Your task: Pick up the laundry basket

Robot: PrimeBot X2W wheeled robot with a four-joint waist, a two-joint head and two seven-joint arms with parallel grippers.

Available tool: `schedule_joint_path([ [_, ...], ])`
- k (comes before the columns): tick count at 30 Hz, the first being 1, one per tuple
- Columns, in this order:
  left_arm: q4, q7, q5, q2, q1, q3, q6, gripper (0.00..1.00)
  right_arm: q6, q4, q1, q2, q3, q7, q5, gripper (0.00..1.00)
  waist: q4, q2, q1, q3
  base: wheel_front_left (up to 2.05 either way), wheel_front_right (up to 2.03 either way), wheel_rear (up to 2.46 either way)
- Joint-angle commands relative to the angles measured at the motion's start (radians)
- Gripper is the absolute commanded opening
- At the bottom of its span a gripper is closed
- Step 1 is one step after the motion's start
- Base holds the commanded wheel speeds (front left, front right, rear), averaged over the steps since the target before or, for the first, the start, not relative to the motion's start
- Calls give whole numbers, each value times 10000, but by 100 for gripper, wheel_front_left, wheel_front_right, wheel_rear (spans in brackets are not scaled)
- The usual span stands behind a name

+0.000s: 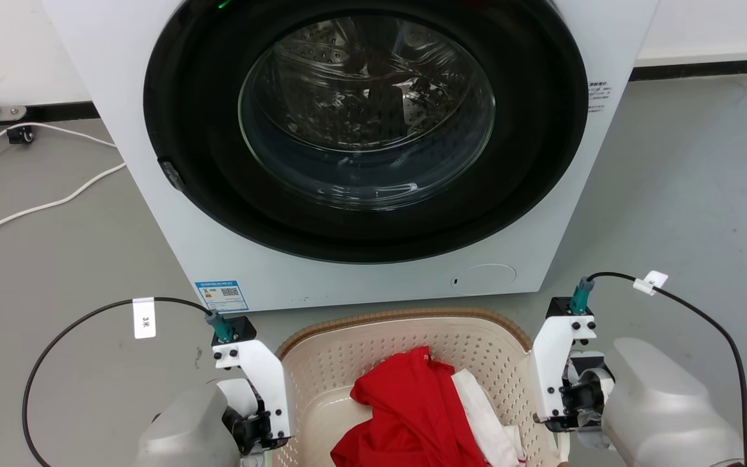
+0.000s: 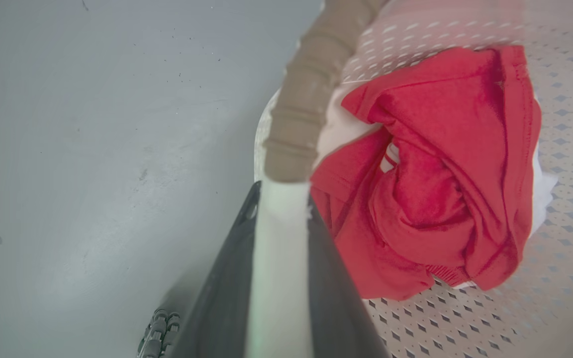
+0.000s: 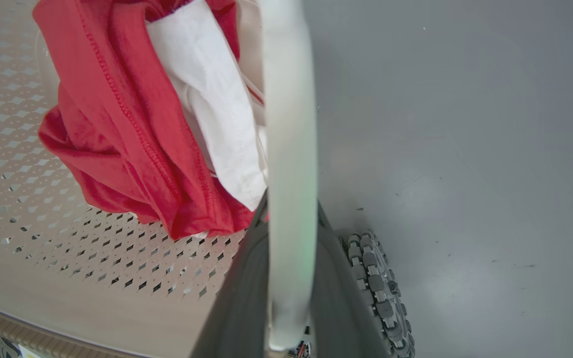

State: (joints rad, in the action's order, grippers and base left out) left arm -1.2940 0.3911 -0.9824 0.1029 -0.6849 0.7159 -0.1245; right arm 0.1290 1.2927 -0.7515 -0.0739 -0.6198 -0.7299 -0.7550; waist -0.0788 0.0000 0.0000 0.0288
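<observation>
The laundry basket, cream and perforated with a brown woven-look rim, sits low in the head view, just in front of the washing machine. A red garment and a white cloth lie inside it. My left gripper is at the basket's left side. In the left wrist view my left gripper is shut on the white side handle, below the brown rim. My right gripper is at the right side. In the right wrist view my right gripper is shut on the other white handle.
A white front-loading washing machine with a closed round glass door stands directly behind the basket. White cables trail over the grey floor at the left. My base wheel is close beside the right handle.
</observation>
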Motion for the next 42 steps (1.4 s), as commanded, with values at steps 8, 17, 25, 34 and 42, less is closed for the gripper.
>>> schedule_joint_path([
  [8, 86, -53, -100, -123, 68, 35, -109, 0, 32, -66, 59, 208, 56, 67, 56, 0, 6, 0, 0, 28, 0, 0, 0],
  [17, 86, -61, -148, -101, 115, 58, -93, 0, 32, -66, 106, 208, 88, 57, 45, 0, 24, 0, 0, 7, 0, 0, 0],
  [25, 86, -84, -176, -103, 147, 74, -88, 0, 32, -66, 133, 216, 104, 37, 63, 0, 33, 0, 0, -10, 0, 0, 0],
  [34, 86, -93, -221, -105, 167, 103, -88, 0, 32, -66, 159, 231, 130, 41, 88, 0, 35, 0, 0, -40, 0, 0, 0],
  [42, 86, -108, -247, -99, 126, 140, -91, 0, 32, -66, 125, 237, 179, 57, 144, 0, 35, 0, 0, 1, 0, 0, 0],
])
